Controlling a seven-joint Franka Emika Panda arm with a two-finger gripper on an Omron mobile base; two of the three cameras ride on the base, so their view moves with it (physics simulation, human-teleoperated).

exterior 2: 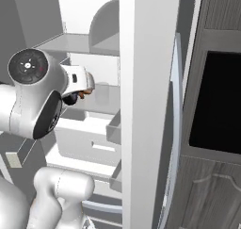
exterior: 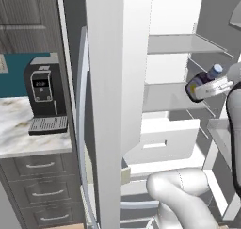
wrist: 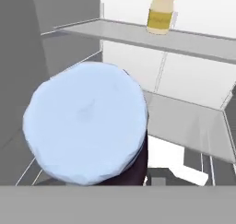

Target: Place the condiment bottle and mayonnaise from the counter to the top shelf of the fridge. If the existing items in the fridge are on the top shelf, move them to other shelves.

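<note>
My gripper (exterior: 210, 88) is shut on the condiment bottle (exterior: 203, 83), a dark bottle with a blue cap (exterior: 215, 71), tilted cap-up. It hangs at the right front of the open fridge (exterior: 117, 82), below the top shelf (exterior: 181, 44) and above the second shelf (exterior: 167, 98). In the hand view the bottle's pale blue cap (wrist: 87, 126) looms close and hides my fingers. The mayonnaise (wrist: 161, 13), a pale yellow jar, stands at the back of the upper shelf (wrist: 193, 42). In the right base view my gripper (exterior 2: 81, 89) holds the bottle (exterior 2: 74, 98) in front of the shelves. The existing items are out of view.
The fridge door (exterior 2: 148, 105) stands open edge-on in the middle of both base views. White drawers (exterior: 162, 141) sit under the shelves. At the left, the marbled counter (exterior: 19, 129) carries a black coffee machine (exterior: 44, 94) over grey drawers (exterior: 40, 176). A dark oven (exterior 2: 216, 101) is on the right.
</note>
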